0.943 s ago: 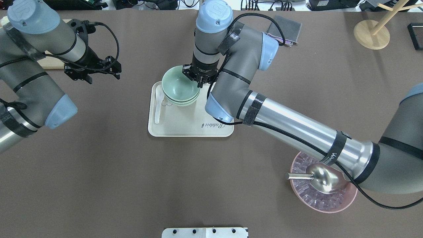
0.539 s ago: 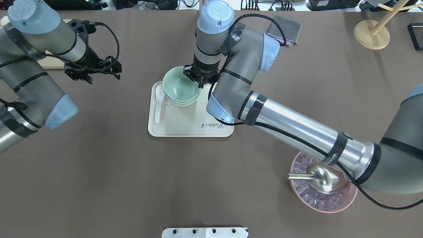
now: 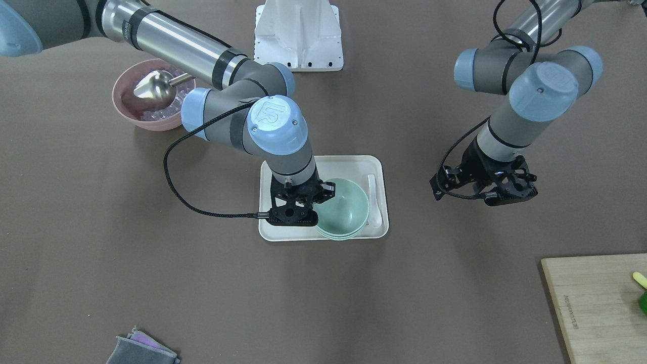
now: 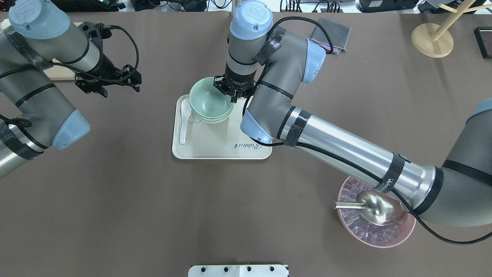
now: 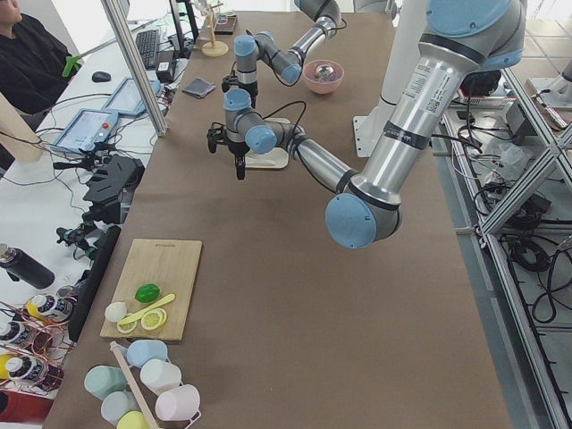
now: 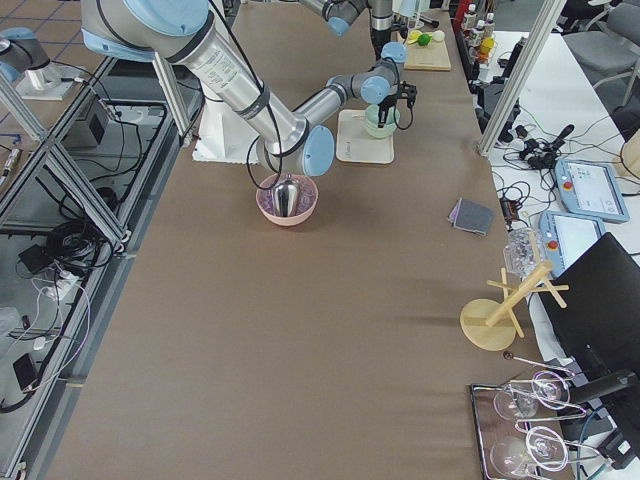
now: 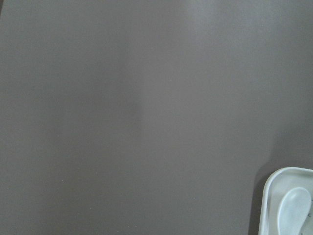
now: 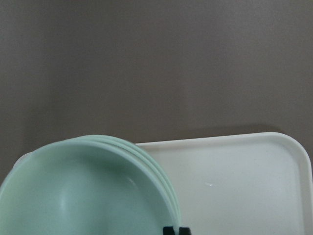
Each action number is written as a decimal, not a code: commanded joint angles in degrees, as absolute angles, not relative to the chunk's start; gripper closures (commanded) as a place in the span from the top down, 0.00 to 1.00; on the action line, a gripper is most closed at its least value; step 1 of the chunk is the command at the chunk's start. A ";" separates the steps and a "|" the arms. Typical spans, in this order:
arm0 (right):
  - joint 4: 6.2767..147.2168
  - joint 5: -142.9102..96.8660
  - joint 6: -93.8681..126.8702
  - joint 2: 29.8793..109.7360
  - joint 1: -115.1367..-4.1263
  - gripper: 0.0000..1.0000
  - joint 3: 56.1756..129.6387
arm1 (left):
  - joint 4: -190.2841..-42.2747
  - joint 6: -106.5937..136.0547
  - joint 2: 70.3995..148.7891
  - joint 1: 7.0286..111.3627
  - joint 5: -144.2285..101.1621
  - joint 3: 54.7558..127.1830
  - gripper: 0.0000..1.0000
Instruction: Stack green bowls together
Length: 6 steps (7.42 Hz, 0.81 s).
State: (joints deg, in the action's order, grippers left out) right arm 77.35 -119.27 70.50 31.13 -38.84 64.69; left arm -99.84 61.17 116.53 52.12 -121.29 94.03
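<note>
Three pale green bowls (image 4: 209, 102) sit nested in one stack at the far left corner of a cream tray (image 4: 215, 148). The stack also shows in the front view (image 3: 349, 207) and the right wrist view (image 8: 88, 196). My right gripper (image 4: 233, 99) points down at the stack's right rim, its fingertips (image 8: 168, 230) closed on the rim of the top bowl. My left gripper (image 4: 119, 90) hangs open and empty above bare table, well to the left of the tray.
A white spoon (image 4: 184, 121) lies on the tray beside the stack. A pink bowl (image 4: 376, 232) of ice with a metal scoop (image 4: 374, 207) stands under my right forearm. A grey cloth (image 4: 332, 34), a wooden stand (image 4: 432, 40) and a cutting board (image 3: 596, 303) lie further out.
The top green bowl still sits nested in the stack. The left arm has not moved.
</note>
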 commanded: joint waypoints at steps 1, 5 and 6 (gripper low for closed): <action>77.34 -119.18 70.58 31.11 -38.67 0.00 64.69 | -99.84 61.08 116.54 52.12 -121.29 93.78 0.98; 77.34 -118.92 69.70 31.20 -38.58 1.00 64.77 | -100.02 61.17 116.54 52.12 -121.29 93.60 0.98; 77.34 -119.00 69.61 31.38 -38.58 1.00 65.38 | -100.02 61.17 116.54 52.12 -121.29 93.60 0.98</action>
